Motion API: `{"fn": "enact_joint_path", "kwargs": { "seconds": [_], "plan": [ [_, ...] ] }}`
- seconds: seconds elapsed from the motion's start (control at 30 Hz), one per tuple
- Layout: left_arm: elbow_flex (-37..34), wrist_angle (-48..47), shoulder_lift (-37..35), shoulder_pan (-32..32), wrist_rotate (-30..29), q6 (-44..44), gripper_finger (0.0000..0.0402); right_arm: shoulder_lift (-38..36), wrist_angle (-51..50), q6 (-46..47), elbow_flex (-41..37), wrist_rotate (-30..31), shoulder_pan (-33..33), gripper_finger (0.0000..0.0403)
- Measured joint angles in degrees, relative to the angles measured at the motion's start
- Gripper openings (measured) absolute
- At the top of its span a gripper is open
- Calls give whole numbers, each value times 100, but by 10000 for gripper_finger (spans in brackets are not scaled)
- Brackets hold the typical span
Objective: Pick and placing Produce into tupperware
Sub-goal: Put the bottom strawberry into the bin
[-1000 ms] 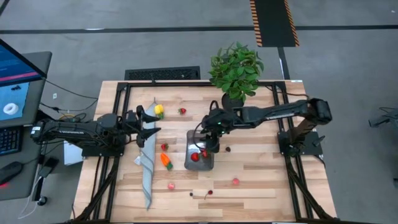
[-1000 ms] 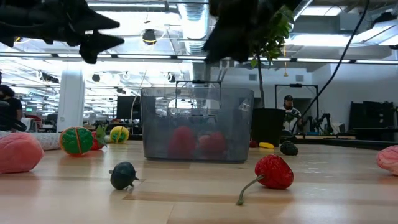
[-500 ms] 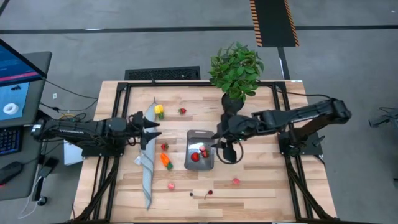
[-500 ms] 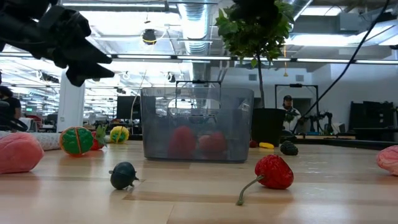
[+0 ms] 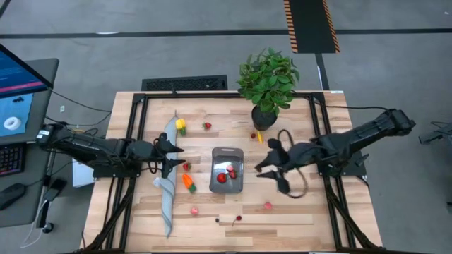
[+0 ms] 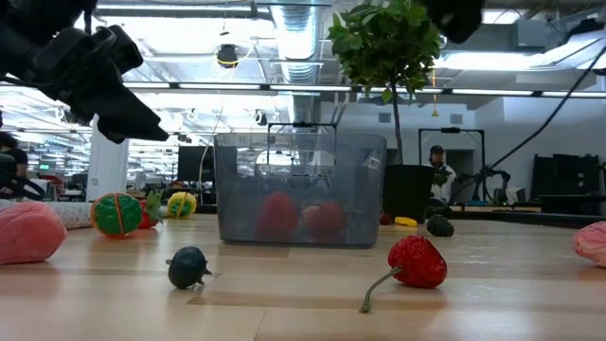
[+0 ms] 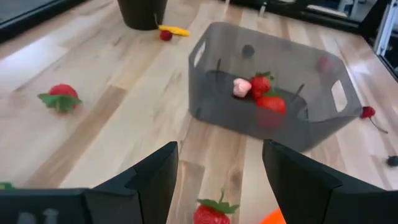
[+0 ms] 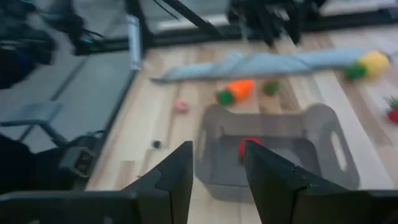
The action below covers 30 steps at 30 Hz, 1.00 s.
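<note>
High view: no legible brand, label or writing on any item. The desk (image 5: 296,204) is light wooden planks on a black frame, standing on grey floor. The tupperware (image 5: 227,170) sits near the desk's centre with red pieces inside. The left claw (image 5: 169,155) hovers above the grey cloth strip (image 5: 168,187) toward the left edge, fingers spread. The right claw (image 5: 272,166) hangs just right of the tupperware, empty. An orange carrot (image 5: 188,182) lies between cloth and tupperware.

Low view: a red cherry (image 6: 415,262) and a dark berry (image 6: 188,267) lie near the front edge; an open workshop hall shows behind.

Left wrist view: fingers (image 7: 155,180) apart, empty.

Right wrist view: fingers (image 8: 176,177) apart, empty.
</note>
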Motion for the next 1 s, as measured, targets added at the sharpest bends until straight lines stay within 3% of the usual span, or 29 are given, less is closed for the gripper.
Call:
{"fn": "enact_joint_path", "kwargs": {
  "seconds": [0.5,0.7,1.0],
  "plan": [
    [2,832,1583,-205,54,-131,226,-2197,1266,-399,-1685,6,1444,166],
    [2,891,2170,-229,-31,-241,226,-2599,1414,-397,-2035,249,1724,170],
    [0,1464,2844,-229,-39,-240,226,-2615,1435,-397,-2070,501,1937,169]
  ]
}}
